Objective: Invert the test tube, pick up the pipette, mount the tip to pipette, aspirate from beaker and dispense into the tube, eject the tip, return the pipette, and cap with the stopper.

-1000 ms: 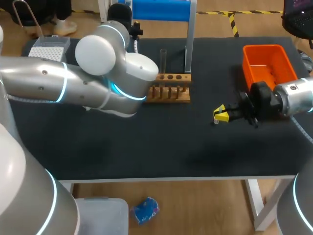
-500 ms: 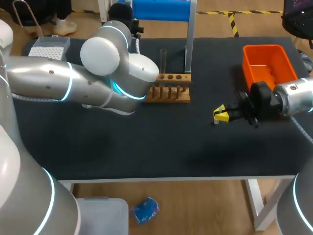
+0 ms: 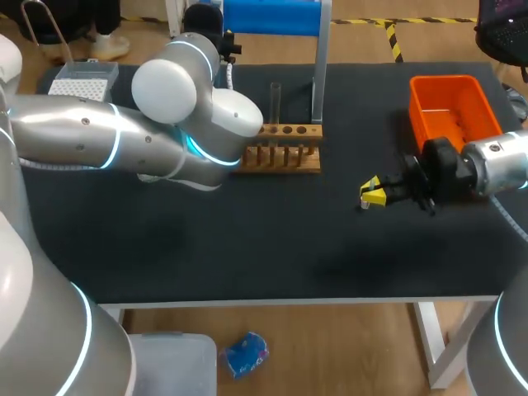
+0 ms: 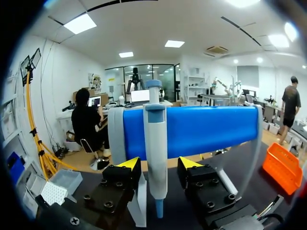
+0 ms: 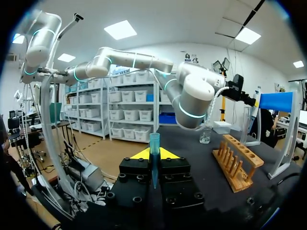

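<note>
Here the left arm (image 3: 124, 144) comes in from the left edge of the head view and bends up toward the top middle of the frame, where its own bulk hides its gripper. The left wrist view shows the left gripper (image 4: 159, 164) released. Its two yellow fingertips (image 4: 129, 164) stand one on each side of the pipette (image 4: 155, 143), with a sliver of gap on both sides, so neither touches it. The pipette hangs upright on the blue stand (image 4: 211, 129), its narrow end pointing down between the fingers. Off to one side of this gripper lies the white tip box (image 4: 53, 192), and off to the other side the orange bin (image 4: 283, 165)

In the head view the test tube (image 3: 275, 101) stands upright in the wooden rack (image 3: 285, 153), just above the centre of the frame and close beside the left arm's elbow. The tip box sits in the upper left corner and the orange bin in the upper right

The right arm (image 3: 495, 169) enters from the right edge, and the right gripper (image 3: 373, 194) sits right of centre over the black table (image 3: 247, 247), below and to the left of the orange bin. It is clenched on a slim teal piece (image 5: 154, 153), which stands upright between its yellow tips and tapers downward. Whether this piece is a pipette tip or the stopper cannot be told. In the right wrist view the rack lies ahead of this gripper and to one side, and the clear beaker (image 5: 205, 135) stands farther off on the table, just under the left arm
</note>
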You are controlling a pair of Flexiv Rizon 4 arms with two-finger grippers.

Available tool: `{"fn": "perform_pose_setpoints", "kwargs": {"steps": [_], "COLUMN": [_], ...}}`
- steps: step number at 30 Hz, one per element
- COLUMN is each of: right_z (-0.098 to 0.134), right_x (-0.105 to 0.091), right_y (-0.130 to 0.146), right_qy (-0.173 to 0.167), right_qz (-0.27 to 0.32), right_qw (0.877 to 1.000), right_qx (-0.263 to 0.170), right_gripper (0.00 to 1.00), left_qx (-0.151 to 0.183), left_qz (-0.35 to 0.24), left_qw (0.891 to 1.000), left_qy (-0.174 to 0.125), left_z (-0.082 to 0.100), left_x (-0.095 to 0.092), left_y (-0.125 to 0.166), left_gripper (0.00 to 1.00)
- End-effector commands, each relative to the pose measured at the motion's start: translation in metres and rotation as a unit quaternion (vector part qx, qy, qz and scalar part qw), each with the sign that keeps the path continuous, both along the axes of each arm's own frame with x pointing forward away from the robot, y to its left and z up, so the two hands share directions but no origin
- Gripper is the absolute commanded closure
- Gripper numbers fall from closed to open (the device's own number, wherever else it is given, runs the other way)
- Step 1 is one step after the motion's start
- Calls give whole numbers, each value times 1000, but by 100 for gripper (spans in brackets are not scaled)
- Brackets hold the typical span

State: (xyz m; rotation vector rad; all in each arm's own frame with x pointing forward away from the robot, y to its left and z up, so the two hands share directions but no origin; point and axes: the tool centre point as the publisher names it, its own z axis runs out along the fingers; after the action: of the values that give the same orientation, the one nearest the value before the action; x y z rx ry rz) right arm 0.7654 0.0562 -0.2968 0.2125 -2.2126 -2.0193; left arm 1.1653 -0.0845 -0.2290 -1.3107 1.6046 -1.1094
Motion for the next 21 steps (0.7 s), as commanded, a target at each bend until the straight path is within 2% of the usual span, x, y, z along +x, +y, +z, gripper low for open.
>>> {"fn": "perform_pose_setpoints", "kwargs": {"steps": [1, 21], "right_z": [0, 0], "right_x": [0, 0], "right_y": [0, 0], "right_qy": [0, 0], "right_qz": [0, 0], "right_qw": [1000, 1000], "right_qx": [-1, -1], "right_gripper": [100, 100], "left_qx": [1, 8], "left_qz": [-3, -4], "left_qw": [1000, 1000], "left_qy": [0, 9], "left_z": [-2, -8], "left_x": [6, 20], "left_y": [1, 1], "left_gripper": [52, 52]}}
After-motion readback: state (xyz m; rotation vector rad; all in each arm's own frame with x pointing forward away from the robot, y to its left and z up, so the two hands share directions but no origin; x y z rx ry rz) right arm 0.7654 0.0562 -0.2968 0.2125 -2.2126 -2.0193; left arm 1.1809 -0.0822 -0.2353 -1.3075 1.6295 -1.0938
